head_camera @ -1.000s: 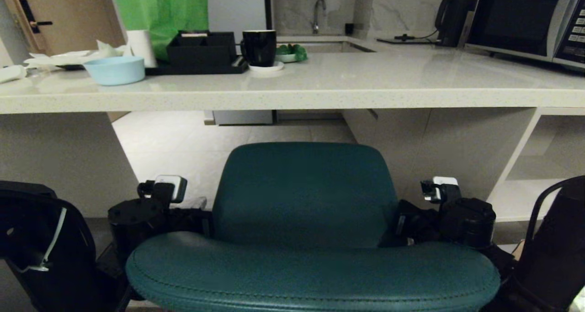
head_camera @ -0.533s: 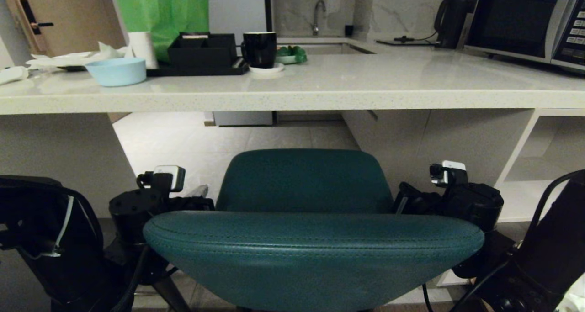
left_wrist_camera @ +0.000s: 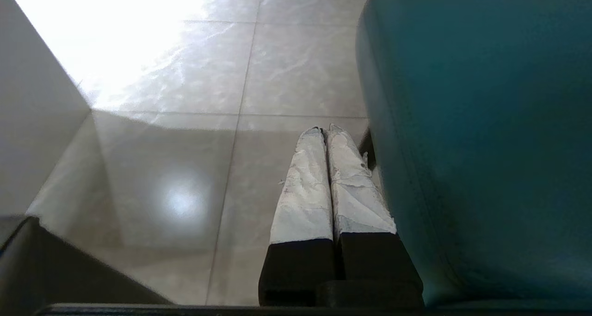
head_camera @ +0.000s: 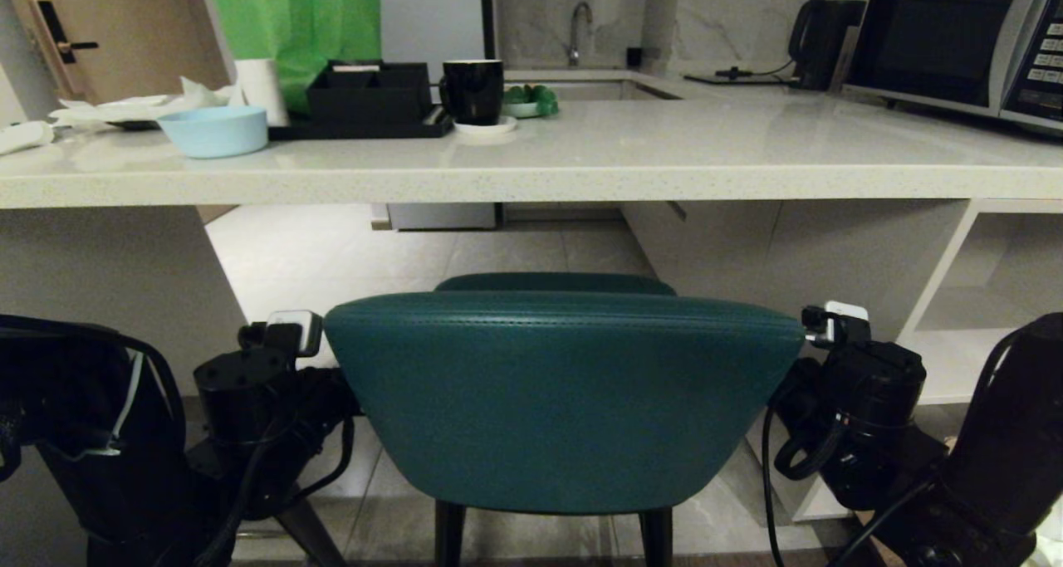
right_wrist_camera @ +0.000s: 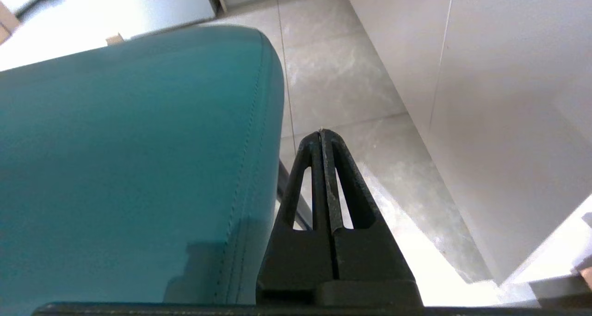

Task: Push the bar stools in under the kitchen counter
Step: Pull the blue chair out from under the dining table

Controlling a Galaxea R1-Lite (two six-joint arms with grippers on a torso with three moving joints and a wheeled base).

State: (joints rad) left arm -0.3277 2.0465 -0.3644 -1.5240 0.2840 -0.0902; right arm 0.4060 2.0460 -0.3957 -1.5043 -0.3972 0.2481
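The left tool [left_wrist_camera: 325, 135], fingers pressed together, sits beside the teal stool [left_wrist_camera: 485, 145].

1 teal stool [head_camera: 565, 401], 1 counter [head_camera: 664, 148], 2 claws, 1 bowl [head_camera: 214, 130], 1 mug [head_camera: 472, 90], 1 microwave [head_camera: 963, 40]

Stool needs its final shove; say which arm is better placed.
Neither clearly: the left claw and right claw, both shut, flank the teal stool evenly, which stands centred before the counter. Push with both.
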